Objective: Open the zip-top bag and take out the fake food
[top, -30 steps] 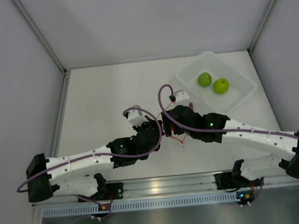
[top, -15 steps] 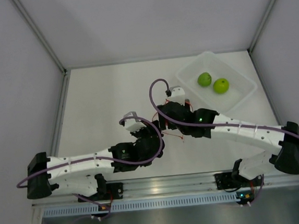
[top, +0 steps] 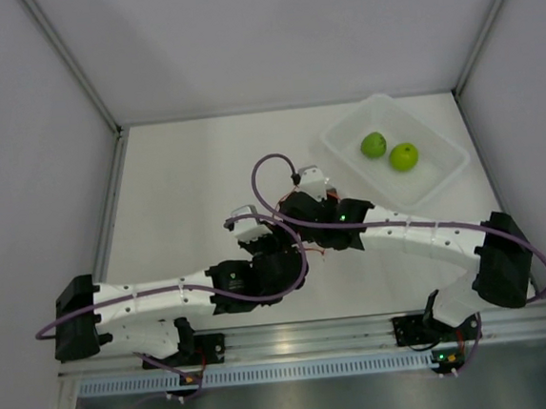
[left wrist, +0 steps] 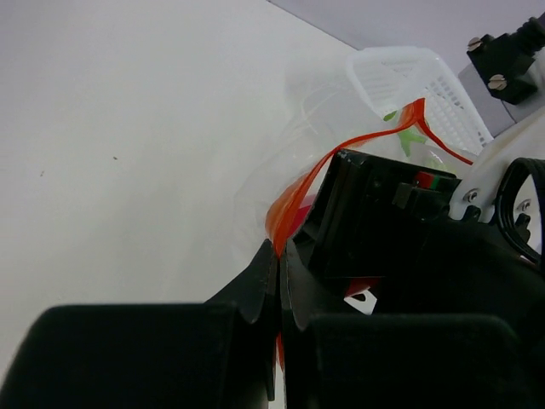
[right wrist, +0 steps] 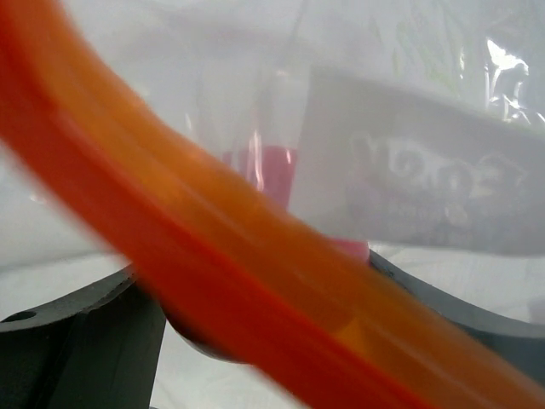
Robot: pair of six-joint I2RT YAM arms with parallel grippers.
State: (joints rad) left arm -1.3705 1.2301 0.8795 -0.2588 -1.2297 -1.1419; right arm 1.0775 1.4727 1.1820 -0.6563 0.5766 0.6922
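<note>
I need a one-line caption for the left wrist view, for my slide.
Left gripper shut on the red-orange zip strip of the clear zip-top bag, with the clear tub behind.

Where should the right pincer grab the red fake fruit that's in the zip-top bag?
Probably across its middle, coming in through the mouth of the zip-top bag. The red fake fruit sits behind clear plastic, and the left pincer is shut on the red-orange zip strip, so only the mouth side looks free.
</note>
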